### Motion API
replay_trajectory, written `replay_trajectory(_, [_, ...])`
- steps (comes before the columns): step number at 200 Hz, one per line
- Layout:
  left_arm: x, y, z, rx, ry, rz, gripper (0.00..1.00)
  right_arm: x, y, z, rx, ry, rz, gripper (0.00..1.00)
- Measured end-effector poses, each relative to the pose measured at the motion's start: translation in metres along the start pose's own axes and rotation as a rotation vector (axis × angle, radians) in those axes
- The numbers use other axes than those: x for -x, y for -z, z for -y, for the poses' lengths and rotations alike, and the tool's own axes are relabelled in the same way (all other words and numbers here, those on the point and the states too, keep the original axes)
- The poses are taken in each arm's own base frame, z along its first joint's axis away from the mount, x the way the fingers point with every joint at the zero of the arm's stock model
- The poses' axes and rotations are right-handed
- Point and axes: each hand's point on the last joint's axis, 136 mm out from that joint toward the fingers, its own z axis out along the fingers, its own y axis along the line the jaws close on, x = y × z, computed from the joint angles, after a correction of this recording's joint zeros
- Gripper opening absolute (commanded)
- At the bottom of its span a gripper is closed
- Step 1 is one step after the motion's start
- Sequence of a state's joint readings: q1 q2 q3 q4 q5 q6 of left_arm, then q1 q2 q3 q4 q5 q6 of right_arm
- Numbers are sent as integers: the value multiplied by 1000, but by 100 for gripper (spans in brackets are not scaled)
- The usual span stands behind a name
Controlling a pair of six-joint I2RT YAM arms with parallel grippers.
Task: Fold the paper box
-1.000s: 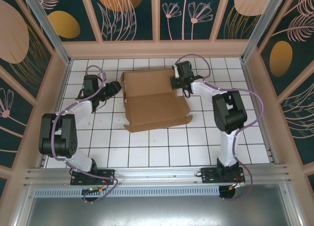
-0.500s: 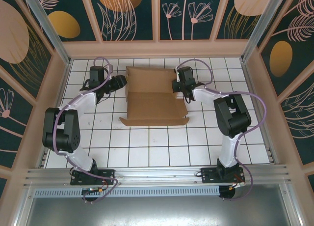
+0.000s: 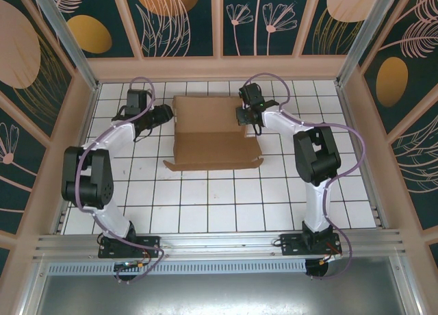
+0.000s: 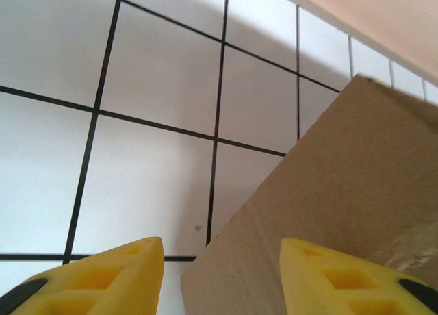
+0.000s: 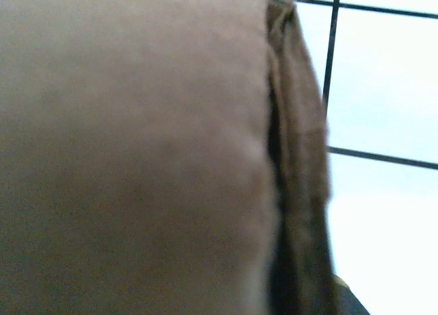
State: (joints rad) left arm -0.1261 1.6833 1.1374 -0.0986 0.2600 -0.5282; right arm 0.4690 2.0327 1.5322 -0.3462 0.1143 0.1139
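On the white tiled bench point(image 3: 226, 205), the plain brown paper box point(image 3: 212, 150) lies far of centre. The left claw point(image 3: 166, 114) is released, its yellow fingers point(image 4: 102, 270) apart at the box's far-left edge. The right claw point(image 3: 244, 116) is clenched on the far-right edge.

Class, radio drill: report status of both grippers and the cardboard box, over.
Left gripper open at left edge of paper box. Right gripper shut on its right edge. Box partly folded. No obstruction seen.
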Motion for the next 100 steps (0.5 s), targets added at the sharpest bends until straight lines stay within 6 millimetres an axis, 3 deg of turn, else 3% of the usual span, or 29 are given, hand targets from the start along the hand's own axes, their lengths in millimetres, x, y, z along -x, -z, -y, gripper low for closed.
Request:
replay_trajectory(25, [2,39,23,-54,-30,59,44,-2,1,-2,1,-15,-6,0])
replay_trajectory(52, [-17,78,75,-184,-113,87,44,-4,2,-2,2,-33,-5,0])
replay_trajectory(78, [-75,84,119,-304,-200,-19,44,-4,1,-2,2,-51,-6,0])
replay_trajectory(100, [-141,68,123,-325,-243,-181,42,-3,1,-2,10,-69,-7,0])
